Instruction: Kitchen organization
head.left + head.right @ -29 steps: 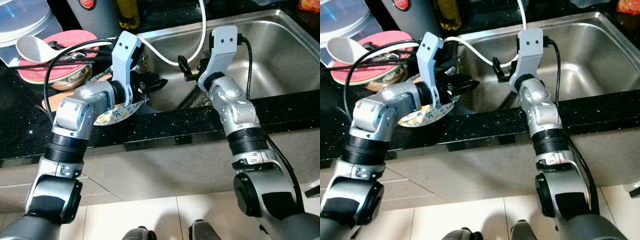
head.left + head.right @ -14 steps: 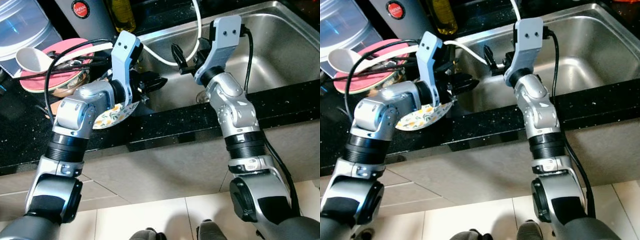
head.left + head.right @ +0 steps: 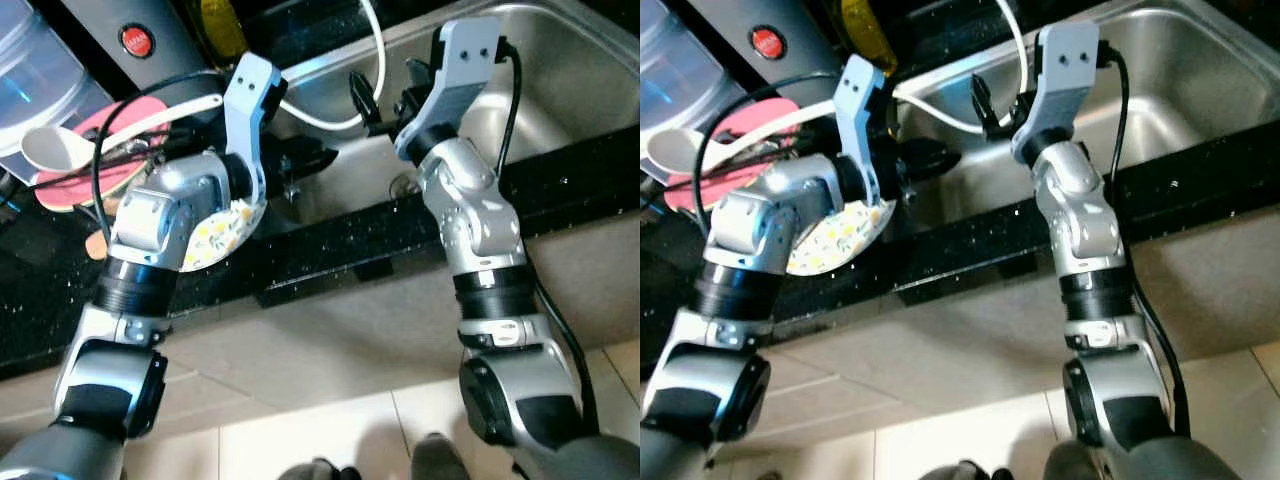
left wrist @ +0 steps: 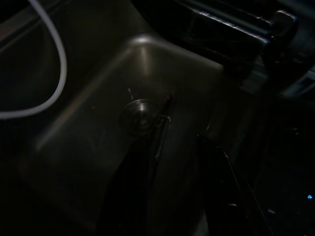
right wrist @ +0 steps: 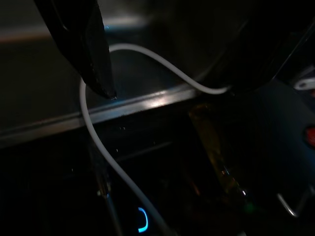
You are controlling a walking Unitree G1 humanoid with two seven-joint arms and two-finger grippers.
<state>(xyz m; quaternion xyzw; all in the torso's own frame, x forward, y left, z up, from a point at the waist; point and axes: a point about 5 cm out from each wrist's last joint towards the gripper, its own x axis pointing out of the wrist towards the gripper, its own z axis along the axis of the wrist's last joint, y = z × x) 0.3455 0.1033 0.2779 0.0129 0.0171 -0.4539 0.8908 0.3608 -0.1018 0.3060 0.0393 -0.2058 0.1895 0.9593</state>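
A flower-patterned plate [image 3: 215,232] lies tilted at the black counter's front edge, just left of the steel sink [image 3: 570,60], under my left forearm. My left gripper [image 3: 305,160] reaches past the plate over the sink's left corner. Its fingers are open with nothing between them, and in the left wrist view they point down at the drain [image 4: 139,115]. My right gripper [image 3: 380,90] is open above the sink's back left part. A white cable [image 5: 98,142] runs between its fingers [image 5: 93,54].
A pink plate [image 3: 110,130] with a bowl, dark chopsticks and a white spoon [image 3: 45,150] sits at the left back. Behind stand a clear container [image 3: 30,70], a black appliance [image 3: 137,42] with a red round label, and an oil bottle [image 3: 215,20]. The counter's front edge [image 3: 330,245] is close.
The camera has tilted and shifted. My right gripper has moved up and left toward the white cable. The left gripper stays open over the sink's corner beside the plate.
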